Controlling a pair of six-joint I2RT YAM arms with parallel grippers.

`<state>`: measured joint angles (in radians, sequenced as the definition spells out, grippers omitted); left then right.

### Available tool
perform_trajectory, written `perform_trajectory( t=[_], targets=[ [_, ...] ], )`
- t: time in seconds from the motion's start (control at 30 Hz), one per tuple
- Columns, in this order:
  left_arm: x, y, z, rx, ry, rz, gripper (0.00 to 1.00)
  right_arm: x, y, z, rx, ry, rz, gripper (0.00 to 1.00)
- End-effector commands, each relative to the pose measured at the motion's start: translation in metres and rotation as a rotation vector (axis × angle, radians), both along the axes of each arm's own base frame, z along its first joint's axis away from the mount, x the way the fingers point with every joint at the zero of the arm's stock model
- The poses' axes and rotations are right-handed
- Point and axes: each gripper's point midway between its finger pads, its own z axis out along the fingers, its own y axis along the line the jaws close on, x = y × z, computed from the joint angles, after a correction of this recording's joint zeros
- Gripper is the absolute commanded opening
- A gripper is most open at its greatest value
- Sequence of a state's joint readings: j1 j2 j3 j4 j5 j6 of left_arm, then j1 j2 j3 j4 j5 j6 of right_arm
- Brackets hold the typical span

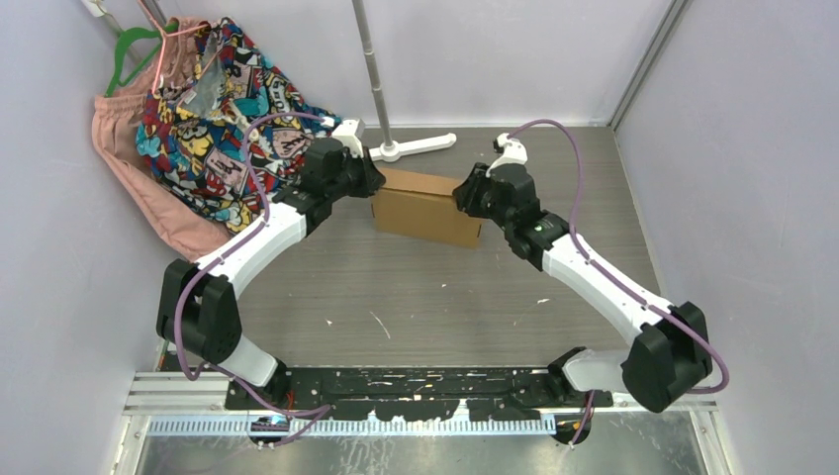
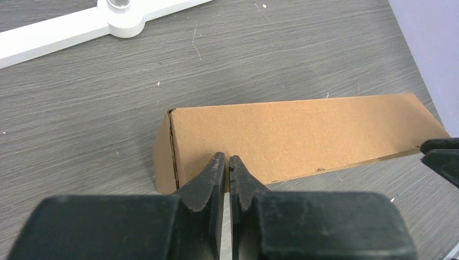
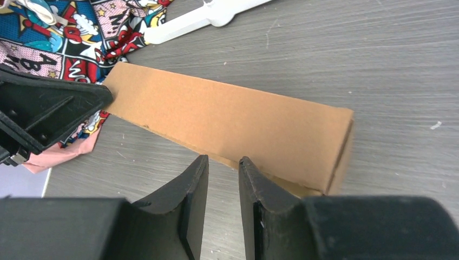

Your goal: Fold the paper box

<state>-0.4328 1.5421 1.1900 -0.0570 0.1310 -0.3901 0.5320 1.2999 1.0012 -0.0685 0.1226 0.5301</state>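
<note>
Brown paper box [image 1: 425, 208], folded shut, flat on grey table [image 1: 445, 297] beside white stand base [image 1: 416, 146]. Left gripper [image 2: 226, 158] at one end, jaws nearly pressed together; right gripper [image 3: 223, 160] at the other, jaws slightly spread.

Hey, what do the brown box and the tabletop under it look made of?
The paper box: matte brown cardboard, probably corrugated, going by its grainy face and raw cut edge. The table: grey streaked wood grain, low sheen, likely laminate, perhaps wood.
</note>
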Motion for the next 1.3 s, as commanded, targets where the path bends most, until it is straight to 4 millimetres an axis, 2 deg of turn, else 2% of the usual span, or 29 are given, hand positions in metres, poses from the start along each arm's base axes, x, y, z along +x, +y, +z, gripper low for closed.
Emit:
perform_trajectory(
  t=[0.0, 0.23, 0.37, 0.6, 0.73, 0.83, 1.03, 1.13, 1.23, 1.27],
  targets=[
    [-0.020, 0.016, -0.053, 0.103, 0.156, 0.027, 0.09, -0.007, -0.025, 0.017, -0.041, -0.022, -0.047, 0.33],
    [-0.022, 0.015, -0.053, 0.101, 0.157, 0.023, 0.09, -0.007, -0.045, 0.008, -0.032, 0.003, -0.080, 0.32],
    [-0.022, 0.016, -0.055, 0.102, 0.162, 0.026, 0.09, -0.012, -0.046, -0.018, -0.042, 0.071, -0.069, 0.31],
    [-0.023, 0.014, -0.058, 0.094, 0.174, 0.021, 0.09, -0.034, -0.052, -0.072, -0.032, 0.168, -0.080, 0.29],
    [-0.025, 0.016, -0.060, 0.097, 0.176, 0.024, 0.09, -0.039, -0.052, -0.078, -0.026, 0.185, -0.077, 0.29],
    [-0.025, 0.016, -0.060, 0.097, 0.176, 0.025, 0.09, -0.035, -0.052, -0.062, -0.014, 0.153, -0.077, 0.29],
    [-0.026, 0.016, -0.052, 0.092, 0.165, 0.023, 0.09, -0.021, -0.052, 0.017, 0.020, 0.023, -0.063, 0.29],
    [-0.027, 0.016, -0.051, 0.092, 0.166, 0.020, 0.09, -0.015, -0.051, 0.048, 0.000, 0.006, -0.048, 0.29],
    [-0.028, 0.016, -0.050, 0.088, 0.168, 0.019, 0.09, -0.002, -0.050, 0.061, -0.064, 0.022, -0.039, 0.15],
    [-0.027, 0.015, -0.050, 0.086, 0.168, 0.019, 0.09, 0.002, -0.050, 0.062, -0.092, 0.035, -0.033, 0.14]
  ],
)
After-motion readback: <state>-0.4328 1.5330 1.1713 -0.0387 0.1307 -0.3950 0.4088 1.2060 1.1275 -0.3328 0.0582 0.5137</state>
